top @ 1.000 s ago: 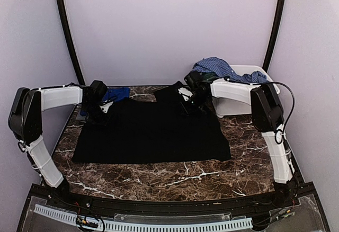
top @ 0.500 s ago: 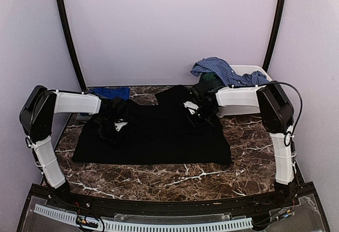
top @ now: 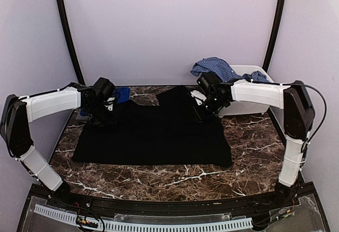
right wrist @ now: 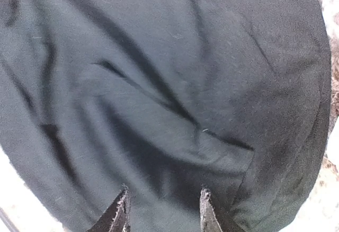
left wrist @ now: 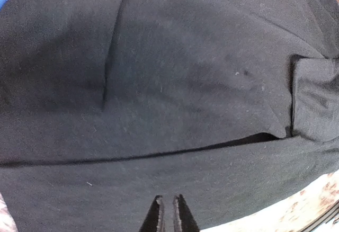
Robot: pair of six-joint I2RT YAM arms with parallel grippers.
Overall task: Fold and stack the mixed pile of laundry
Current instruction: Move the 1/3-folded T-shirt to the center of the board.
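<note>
The large black garment [top: 153, 134] lies spread flat on the marble table. My left gripper [top: 99, 114] is over its left part. In the left wrist view it [left wrist: 168, 199] is shut just above the black cloth [left wrist: 185, 83], holding nothing I can see. My right gripper [top: 197, 110] is over the garment's far right part. In the right wrist view it [right wrist: 164, 195] is open above wrinkled black cloth [right wrist: 159, 83]. The blue checked shirt [top: 220, 67] is draped on the bin. The royal-blue tee [top: 121, 92] lies behind my left gripper. The plaid and red-orange pieces are out of view.
The white plastic bin [top: 249, 69] stands at the back right, behind my right arm. Bare marble [top: 175, 176] runs along the near side of the garment. The purple back wall is close behind the table.
My left gripper has risen a little over the garment's left part. My right arm has stretched out and its gripper has shifted slightly right and up.
</note>
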